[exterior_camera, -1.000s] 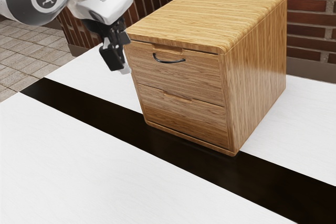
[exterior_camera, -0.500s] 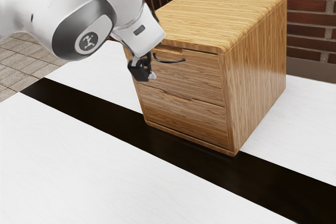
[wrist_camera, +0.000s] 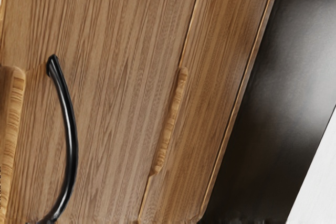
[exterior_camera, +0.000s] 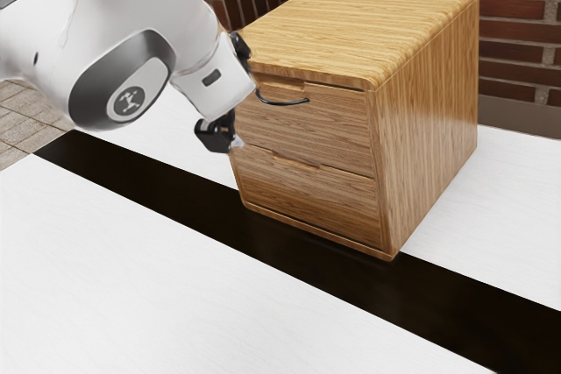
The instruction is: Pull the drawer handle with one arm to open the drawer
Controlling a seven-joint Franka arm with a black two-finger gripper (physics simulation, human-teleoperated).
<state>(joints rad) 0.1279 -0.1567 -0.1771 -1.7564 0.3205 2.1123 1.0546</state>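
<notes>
- White counter (exterior_camera: 131, 304) in the foreground, crossed by a black stripe (exterior_camera: 158, 194). The cabinet's front edge stands on the stripe.
- Arm (exterior_camera: 131, 50) comes in from the exterior view's left, with the wrist bent down so the hand faces the drawer fronts.
- Claw (exterior_camera: 216, 136) hangs just off the cabinet's front corner, level with the seam between the two drawers. It is below the handle and apart from it, gripping nothing. Cannot tell whether it is open or closed.
- Handle (exterior_camera: 282, 99): thin black bow on the top drawer (exterior_camera: 324, 133), high on the front and bowed out from the wood. That gap is presumably where a grip can hook behind it. Wrist view shows it close, off to one side of the hand.
- Top drawer sits flush in the wooden cabinet (exterior_camera: 429, 111) and reads as not yet opened.
- Judgement: approach phase. The claw needs to rise and shift toward the exterior view's right to line up before pulling.
- Lower drawer (exterior_camera: 307, 190) has only a wooden lip.
- Brick wall (exterior_camera: 517, 32) behind.
</notes>
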